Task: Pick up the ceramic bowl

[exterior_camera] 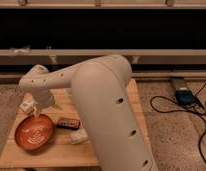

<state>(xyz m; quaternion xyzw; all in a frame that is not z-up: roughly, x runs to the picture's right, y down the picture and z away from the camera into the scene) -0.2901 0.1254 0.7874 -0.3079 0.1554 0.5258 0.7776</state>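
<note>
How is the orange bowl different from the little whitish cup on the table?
The ceramic bowl is orange-red; the cup is whitish. The bowl is wide and the biggest item; the cup is much smaller. The gripper sits just above the bowl's far rim, not by the cup. Both rest on the wooden table.

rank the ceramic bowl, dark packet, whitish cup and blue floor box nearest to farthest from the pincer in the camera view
The pincer hangs over the wooden table, at its left.
1. ceramic bowl, just beneath it
2. dark packet, right of it, mid-table
3. whitish cup, farther right, nearer the front edge
4. blue box, on the floor, far right
</note>
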